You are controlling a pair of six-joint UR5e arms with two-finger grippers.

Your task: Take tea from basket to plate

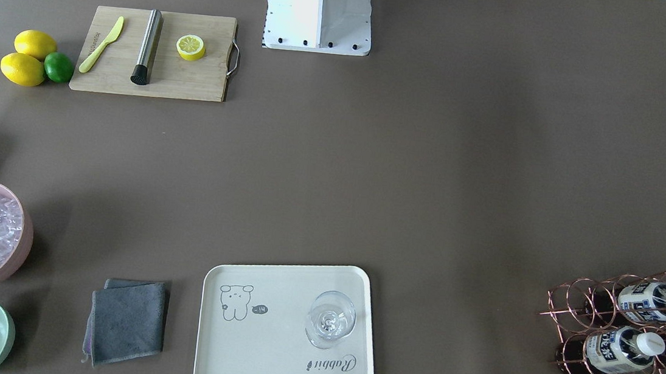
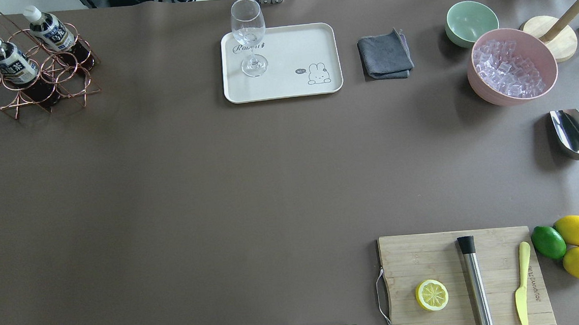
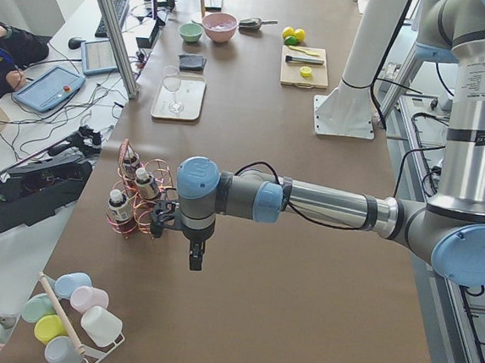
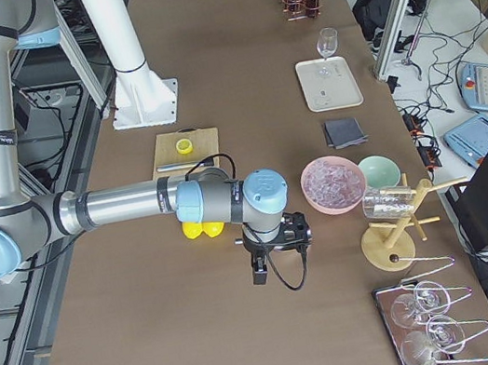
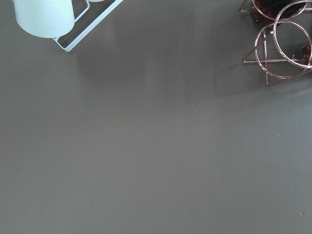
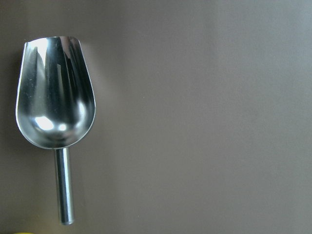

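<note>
Overhead exterior: three tea bottles [image 2: 11,66] in basket [image 2: 54,77] — plate [image 2: 287,50] well apart, carries glass [image 2: 249,33]. Left end effector [image 3: 195,259], right end effector [image 4: 259,274] — you cannot tell spread or pressed.

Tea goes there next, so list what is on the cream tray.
One clear stemmed glass stands upright on the tray, near its Rabbit script. The rest is bare. Only the patch under the glass's foot is covered.

We see three tea bottles [image 2: 11,64], dark red-brown with white caps and white-and-blue labels, standing upright in ring cells of the copper-pink wire basket [image 2: 59,76] at the table's far left corner. The cream plate [image 2: 287,50] lies flat, well apart to its right
</note>
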